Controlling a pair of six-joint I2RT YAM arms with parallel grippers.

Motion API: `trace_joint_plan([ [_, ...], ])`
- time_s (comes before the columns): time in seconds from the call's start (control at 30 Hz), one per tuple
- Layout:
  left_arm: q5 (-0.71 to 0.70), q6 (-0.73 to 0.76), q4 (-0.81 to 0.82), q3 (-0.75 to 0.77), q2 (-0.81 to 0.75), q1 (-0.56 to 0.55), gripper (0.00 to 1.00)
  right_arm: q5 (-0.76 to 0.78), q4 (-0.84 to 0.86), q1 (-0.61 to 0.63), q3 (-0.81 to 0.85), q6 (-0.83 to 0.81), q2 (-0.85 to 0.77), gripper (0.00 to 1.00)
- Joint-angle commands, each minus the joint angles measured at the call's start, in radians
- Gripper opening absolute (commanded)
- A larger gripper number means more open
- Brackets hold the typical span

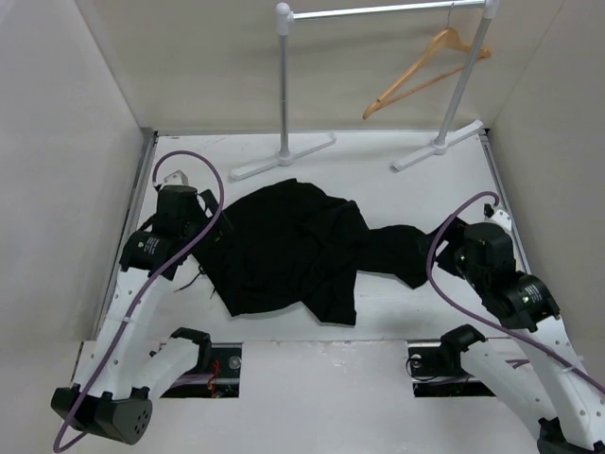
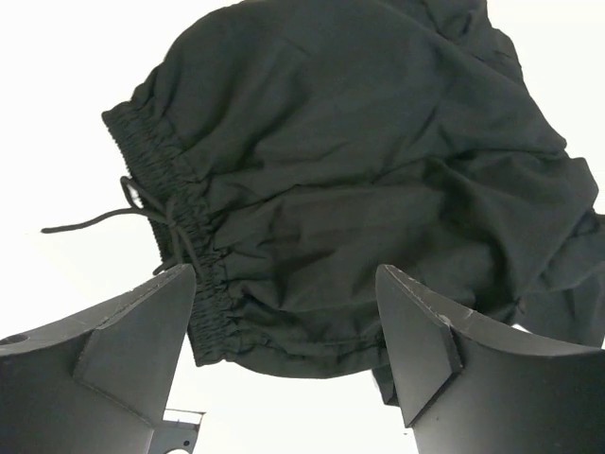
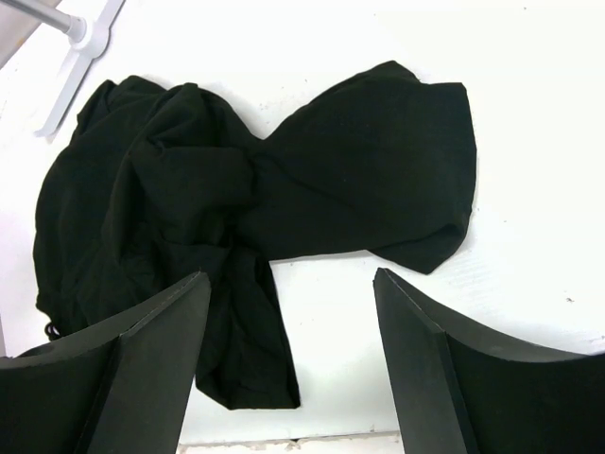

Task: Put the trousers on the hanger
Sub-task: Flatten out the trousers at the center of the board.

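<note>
The black trousers (image 1: 293,251) lie crumpled on the white table, with one leg stretched to the right. The tan wooden hanger (image 1: 425,68) hangs by its hook from the rail at the back right. My left gripper (image 1: 208,227) is open and empty at the trousers' left edge. In the left wrist view it (image 2: 284,312) hovers over the elastic waistband (image 2: 180,218) and drawstring (image 2: 95,219). My right gripper (image 1: 442,248) is open and empty by the end of the right leg. In the right wrist view it (image 3: 288,322) is above the trousers (image 3: 284,180).
A grey metal rail stand (image 1: 284,85) stands at the back, its feet (image 1: 284,156) on the table just behind the trousers. White walls close in the left, right and back. The table's near edge (image 1: 312,345) lies just below the trousers.
</note>
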Motion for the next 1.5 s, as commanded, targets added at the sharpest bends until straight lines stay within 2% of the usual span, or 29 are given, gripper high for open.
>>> trace_joint_plan([
  [0.0,-0.011,0.023,0.000,0.060,0.013,-0.015,0.76,-0.002,0.009,0.001,0.004,-0.011,-0.007,0.75],
  [0.07,-0.005,0.032,0.015,0.075,0.030,-0.025,0.75,-0.004,0.010,-0.004,0.004,-0.014,-0.007,0.69],
  [0.13,-0.002,0.052,0.046,0.083,0.052,-0.065,0.70,-0.005,0.012,-0.002,0.002,-0.017,-0.005,0.58],
  [0.17,-0.002,0.066,0.075,0.083,0.061,-0.097,0.64,-0.005,0.013,-0.002,0.002,-0.018,-0.005,0.48],
  [0.2,-0.002,0.082,0.104,0.084,0.075,-0.139,0.54,-0.005,0.015,-0.002,0.001,-0.018,-0.004,0.42],
  [0.3,-0.008,0.118,0.149,0.117,0.133,-0.260,0.19,-0.014,0.004,-0.004,0.004,-0.018,0.010,0.13],
  [0.33,-0.002,0.129,0.157,0.135,0.166,-0.304,0.14,-0.021,-0.005,-0.005,0.007,-0.020,0.016,0.07],
  [0.4,0.001,0.164,0.178,0.169,0.236,-0.386,0.16,-0.022,-0.023,-0.007,0.011,-0.021,0.023,0.04],
  [0.47,0.012,0.198,0.189,0.213,0.320,-0.478,0.34,-0.021,-0.027,-0.008,-0.001,-0.021,0.007,0.06],
  [0.5,0.003,0.213,0.187,0.239,0.364,-0.515,0.45,-0.021,-0.024,-0.011,-0.015,-0.017,-0.008,0.09],
  [0.57,-0.012,0.231,0.206,0.265,0.427,-0.579,0.67,-0.025,-0.021,-0.024,-0.045,-0.006,-0.034,0.21],
  [0.63,-0.008,0.248,0.239,0.284,0.483,-0.625,0.77,-0.042,-0.025,-0.044,-0.073,0.008,-0.049,0.38],
  [0.7,0.003,0.250,0.267,0.313,0.548,-0.659,0.80,-0.080,-0.019,-0.056,-0.099,0.014,-0.057,0.53],
  [0.77,0.009,0.262,0.290,0.345,0.619,-0.680,0.81,-0.114,-0.013,-0.059,-0.116,0.020,-0.060,0.65],
  [0.9,-0.037,0.332,0.284,0.443,0.815,-0.707,0.84,-0.142,0.004,-0.041,-0.168,0.049,-0.069,0.79],
  [1.0,-0.178,0.351,0.250,0.499,0.888,-0.716,0.80,-0.148,0.027,-0.025,-0.222,0.068,-0.069,0.82],
  [1.07,-0.221,0.345,0.276,0.476,0.845,-0.719,0.78,-0.146,0.061,-0.025,-0.240,0.080,-0.059,0.84],
  [1.17,-0.206,0.328,0.341,0.396,0.745,-0.696,0.80,-0.163,0.125,-0.048,-0.257,0.092,0.002,0.85],
  [1.27,-0.111,0.296,0.351,0.351,0.705,-0.655,0.84,-0.176,0.215,-0.083,-0.294,0.103,0.116,0.84],
  [1.37,-0.028,0.279,0.353,0.359,0.756,-0.651,0.87,-0.139,0.265,-0.139,-0.305,0.109,0.197,0.83],
  [1.47,-0.028,0.282,0.359,0.384,0.858,-0.659,0.85,-0.111,0.309,-0.223,-0.303,0.106,0.272,0.81],
])
